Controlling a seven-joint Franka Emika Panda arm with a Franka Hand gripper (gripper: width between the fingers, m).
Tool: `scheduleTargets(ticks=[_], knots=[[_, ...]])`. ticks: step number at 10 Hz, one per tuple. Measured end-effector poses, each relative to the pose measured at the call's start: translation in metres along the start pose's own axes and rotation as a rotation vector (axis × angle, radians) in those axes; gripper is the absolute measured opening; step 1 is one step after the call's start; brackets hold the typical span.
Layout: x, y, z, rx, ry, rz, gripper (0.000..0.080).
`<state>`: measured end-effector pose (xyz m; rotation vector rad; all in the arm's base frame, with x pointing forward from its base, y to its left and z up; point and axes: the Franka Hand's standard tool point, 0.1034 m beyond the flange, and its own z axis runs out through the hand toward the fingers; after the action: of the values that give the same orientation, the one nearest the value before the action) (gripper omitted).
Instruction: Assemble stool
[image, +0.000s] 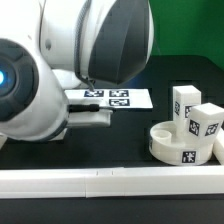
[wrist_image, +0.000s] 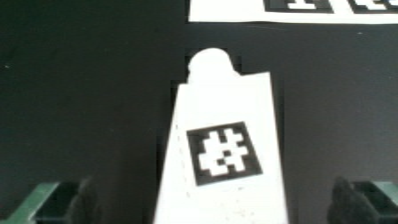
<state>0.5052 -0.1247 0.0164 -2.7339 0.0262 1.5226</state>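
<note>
Black tabletop (wrist_image: 71, 80) — white stool leg (wrist_image: 224, 105) flat between wide-apart fingers (wrist_image: 50, 200), its black-and-white square tag (wrist_image: 221, 153) face-up

End effector (wrist_image: 210, 203) tilted well away from straight dwn, fingers (wrist_image: 50, 200) wide apart

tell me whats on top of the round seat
A nearer leg and a farther leg stand upright on the seat. Their lower ends and the sockets are covered by its rim and cannot be seen.
</note>
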Motion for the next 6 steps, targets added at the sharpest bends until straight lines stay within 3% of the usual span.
scheduleTargets(ticks=[1, 3, 6], knots=[[-0.0005, -0.0018, 0.0035, 0.002, -0.020, -0.001, 0.0649], [0.0014, -0.0049, 0.0023, 0.001, -0.009, 0.003, 0.0388], [0.0022, -0.0073, 0.0026, -0.001, 0.001, 0.002, 0.0324]])
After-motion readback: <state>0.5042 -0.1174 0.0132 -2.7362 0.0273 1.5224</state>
